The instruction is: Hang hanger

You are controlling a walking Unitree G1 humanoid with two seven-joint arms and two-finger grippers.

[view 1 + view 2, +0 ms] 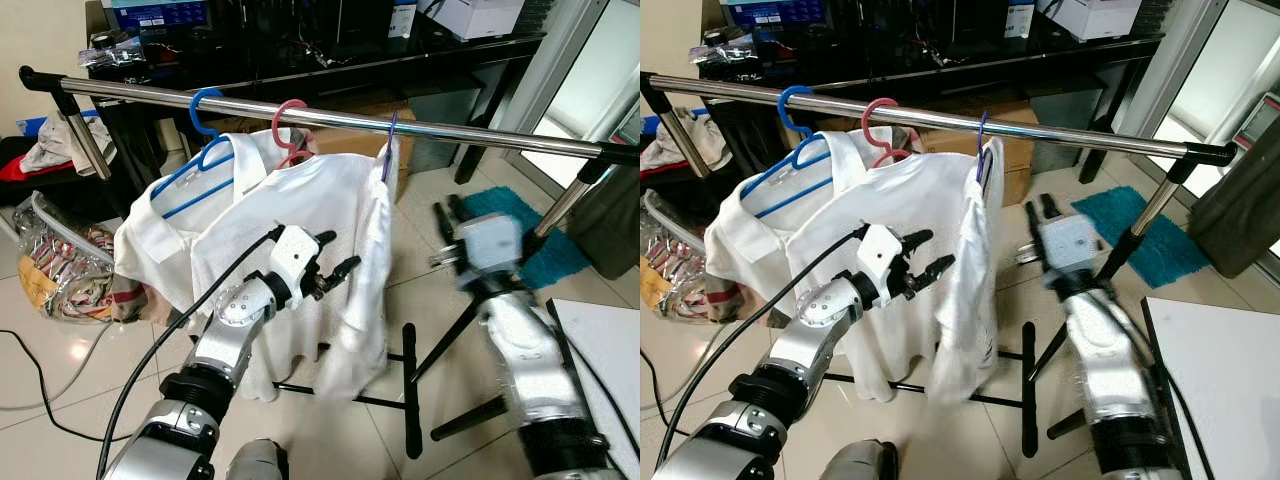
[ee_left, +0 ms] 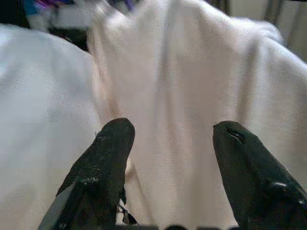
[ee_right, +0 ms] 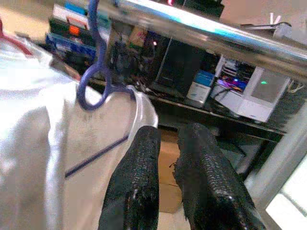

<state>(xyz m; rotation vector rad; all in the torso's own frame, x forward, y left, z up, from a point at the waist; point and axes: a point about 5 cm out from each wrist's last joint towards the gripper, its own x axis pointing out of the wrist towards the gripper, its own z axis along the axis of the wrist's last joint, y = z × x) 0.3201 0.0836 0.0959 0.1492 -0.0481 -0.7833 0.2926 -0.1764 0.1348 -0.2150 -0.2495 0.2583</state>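
- Chrome-bright steel rail of a clothes rack crosses the scene, with three hangers hooked over it: a blue hanger, a pink hanger and a purple hanger (the last nearest the robot's right).
- Each hanger carries a white shirt; the purple hanger's hook sits over the rail, its shirt hanging edge-on.
- Left gripper: raised in front of the middle shirt, its black fingers spread apart, nothing between them; in the left wrist view white cloth lies just beyond the tips.
- Right gripper: held up below the rail, beside the purple hanger and apart from it, fingers pressed close together and empty (blurred in the eye views).
- Background: a dark desk behind the rack, a teal mat on the tiled floor, a heap of clothes at the robot's left.
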